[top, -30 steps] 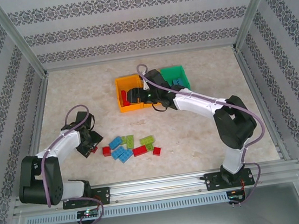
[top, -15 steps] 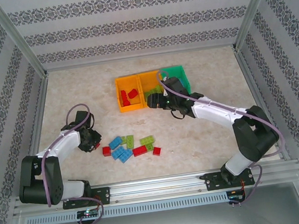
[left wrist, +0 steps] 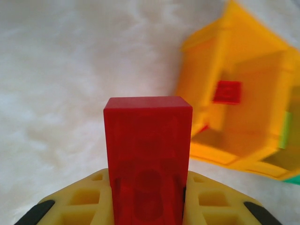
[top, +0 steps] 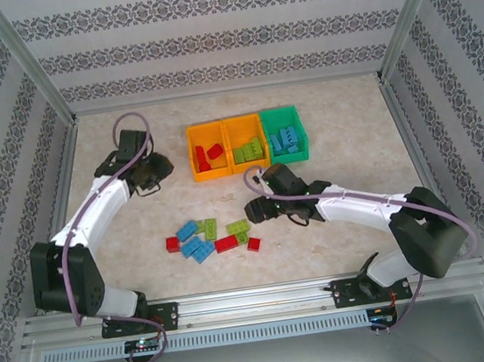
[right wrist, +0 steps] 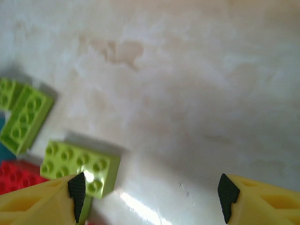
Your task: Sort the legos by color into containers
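Carrying a small red studded plastic brick (left wrist: 147, 150), the left pincer (top: 158, 170) is clenched on it, the brick standing upright between the yellow fingers (left wrist: 211, 201). This pincer hangs just left of the row of three joined open-top plastic bins (top: 243, 119), clear of its rim. Within the row, the leftmost orange bin (top: 192, 156) holds red bricks, the middle orange bin (top: 229, 143) holds light green ones and the green bin (top: 302, 131) holds blue ones.

Step in hand, as judged: delivery of the red brick to the leftmost orange bin. The next move calls for travel rightward over that bin's wall, then release above the red bricks.

The right pincer (top: 252, 209) is released, jaws wide, low over the pale marbled desk (top: 351, 132) in front of the row, at the right edge of the loose cluster of red, blue and light green bricks (top: 203, 237). A light green brick (right wrist: 79, 166) lies just beside one fingertip, not between the jaws; a sideways shift would be needed before closing.
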Motion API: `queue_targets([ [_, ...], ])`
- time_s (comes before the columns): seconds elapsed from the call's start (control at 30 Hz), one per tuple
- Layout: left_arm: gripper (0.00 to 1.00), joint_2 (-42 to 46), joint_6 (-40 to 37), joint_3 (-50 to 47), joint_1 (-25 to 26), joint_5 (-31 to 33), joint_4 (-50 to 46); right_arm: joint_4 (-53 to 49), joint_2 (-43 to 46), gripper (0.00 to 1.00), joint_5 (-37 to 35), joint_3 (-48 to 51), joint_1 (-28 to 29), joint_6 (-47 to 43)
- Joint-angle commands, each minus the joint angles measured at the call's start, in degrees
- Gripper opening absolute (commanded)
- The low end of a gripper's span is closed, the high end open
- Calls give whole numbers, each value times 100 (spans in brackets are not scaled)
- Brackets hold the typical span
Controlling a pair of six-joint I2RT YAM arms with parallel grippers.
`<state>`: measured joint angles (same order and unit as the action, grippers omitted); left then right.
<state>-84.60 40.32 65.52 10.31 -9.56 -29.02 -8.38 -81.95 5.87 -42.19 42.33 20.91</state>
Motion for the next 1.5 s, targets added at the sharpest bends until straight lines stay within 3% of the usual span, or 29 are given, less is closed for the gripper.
queue_targets([
  [0.0, 22, -682, -740, 631, 299, -472, 125, -67, 234, 78, 82, 223, 245, -497],
  [0.23, 21, -2140, -1229, 2196, 674, -677, -299, -314, 281, 83, 278, 300, 793, -1010],
  [0.5, 25, -2990, -1397, 3123, 771, -481, -654, -715, -6, 84, 286, 154, 1236, -1273],
  [1.03, 66, -2937, -1155, 3208, 1039, -108, -610, -1090, -789, 81, -126, -347, 1596, -1543],
  [1.17, 86, -2732, -1074, 3044, 1072, -61, -508, -1164, -934, 77, -212, -452, 1668, -1590],
  [1.47, 95, -2132, -1033, 2576, 1068, 247, -403, -1253, -881, 48, -470, -421, 1735, -1581],
])
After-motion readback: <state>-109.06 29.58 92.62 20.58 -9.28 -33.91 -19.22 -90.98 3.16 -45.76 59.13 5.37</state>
